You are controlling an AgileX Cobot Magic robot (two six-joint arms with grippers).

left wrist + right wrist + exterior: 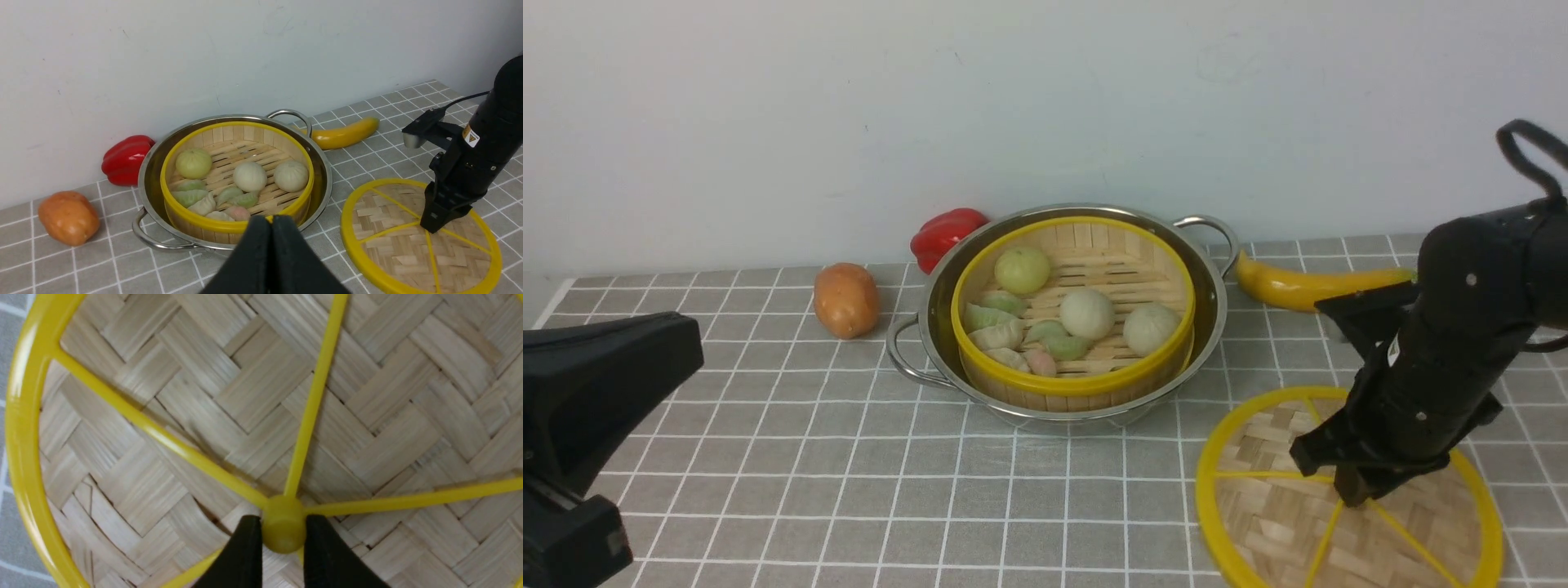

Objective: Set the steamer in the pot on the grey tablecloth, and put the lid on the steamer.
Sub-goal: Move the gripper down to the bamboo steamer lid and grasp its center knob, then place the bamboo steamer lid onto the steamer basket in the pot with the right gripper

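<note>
**A:** Where do things stand?

**B:** The steamer (1074,384) is already down inside the pot (929,314) on the grey tablecloth (849,457), with buns (1086,314) and dumplings on its slats. The lid (1258,506) lies flat on the cloth on the robot's right, nearer the robot than the pot and apart from it. So the lid is the step left.

**A:** And the right tool (1357,490)?

**B:** It is down over the middle of the lid. From the wrist, its fingers (245,547) sit against both sides of the small yellow knob (283,524), so I'd call it clamped on the knob (a light pinch, by the look of it). The lid does not look raised off the cloth yet.

**A:** The left tool (271,222)?

**B:** Its fingers are pressed together with nothing between them, and it is parked back at the near left of the worktop.

**A:** How will the lid handle?

**B:** I'd expect it to be light and fairly stiff, since it is woven bamboo strips in a plastic rim. The knob is the right place to hold it, as it is central and the disc should hang level. But the knob is smooth, round and small, so the wide disc could swing or slip if it is carried fast. It also has to go down level so its rim meets the steamer's rim all round.
</note>
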